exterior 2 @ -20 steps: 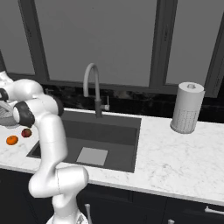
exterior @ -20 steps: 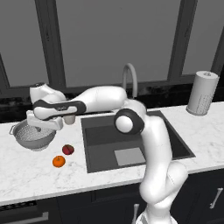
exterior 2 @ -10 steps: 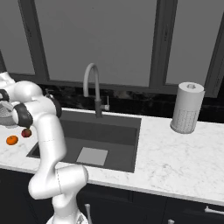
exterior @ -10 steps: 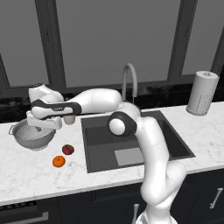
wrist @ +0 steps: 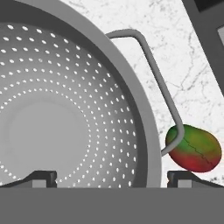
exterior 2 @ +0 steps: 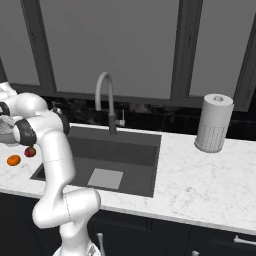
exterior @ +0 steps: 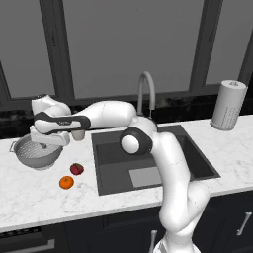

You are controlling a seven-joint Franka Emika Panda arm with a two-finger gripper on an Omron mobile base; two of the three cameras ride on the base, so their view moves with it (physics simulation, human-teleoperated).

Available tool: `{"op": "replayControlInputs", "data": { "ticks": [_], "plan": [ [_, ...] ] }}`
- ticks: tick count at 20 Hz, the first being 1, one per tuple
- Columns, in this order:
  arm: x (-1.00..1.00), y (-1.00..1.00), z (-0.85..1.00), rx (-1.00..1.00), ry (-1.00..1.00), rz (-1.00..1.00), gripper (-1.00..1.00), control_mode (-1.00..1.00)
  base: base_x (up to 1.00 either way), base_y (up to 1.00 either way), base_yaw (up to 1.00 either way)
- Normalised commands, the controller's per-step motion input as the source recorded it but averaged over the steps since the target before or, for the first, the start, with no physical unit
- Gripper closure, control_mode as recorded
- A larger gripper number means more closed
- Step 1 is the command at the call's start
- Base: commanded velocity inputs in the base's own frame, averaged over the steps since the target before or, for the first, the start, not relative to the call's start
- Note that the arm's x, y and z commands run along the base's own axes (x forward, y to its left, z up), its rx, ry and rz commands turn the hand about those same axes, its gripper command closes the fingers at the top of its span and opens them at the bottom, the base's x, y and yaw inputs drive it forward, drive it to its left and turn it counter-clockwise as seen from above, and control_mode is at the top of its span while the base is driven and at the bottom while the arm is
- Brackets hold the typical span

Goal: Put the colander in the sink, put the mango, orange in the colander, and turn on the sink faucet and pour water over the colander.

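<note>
My pincer [wrist: 112, 177] hangs released, one tip each side of the rim of the round silvery-grey perforated metal colander [wrist: 65, 100] on the left counter, stiff, light, best pinched at that rim (its far side is cut off), with the red-green mango [wrist: 195, 148] just beside.

Matt perforated metal colander [wrist: 65, 109] on a veined, polished marble counter [wrist: 183, 65]

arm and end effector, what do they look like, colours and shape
The arm is glossy white, built of rounded tubular links with dark grey bands and round caps at the joints. The end effector is a blocky white hand on a dark wrist; the hand view shows two small dark grey fingertips. No cables are visible, but there is a small white marking on the dark band near the wrist.
</note>
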Motion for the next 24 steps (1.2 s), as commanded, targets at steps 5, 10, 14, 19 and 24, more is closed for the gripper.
{"op": "replayControlInputs", "data": {
  "ticks": [5,10,14,19,24],
  "plan": [
    [0.00,-0.17,-0.07,0.03,0.00,0.00,-1.00,-1.00,0.00,0.00,0.00],
    [-0.07,-0.19,-0.02,0.04,0.00,0.00,-1.00,-1.00,0.00,0.00,0.00],
    [-0.02,-0.06,-0.13,0.00,0.00,0.00,-1.00,-1.00,0.00,0.00,0.00],
    [-0.01,0.00,-0.27,0.00,0.00,0.00,-1.00,-1.00,0.00,0.00,0.00],
    [0.00,0.00,-0.19,0.00,0.00,0.00,-1.00,-1.00,0.00,0.00,0.00]
  ]
}}
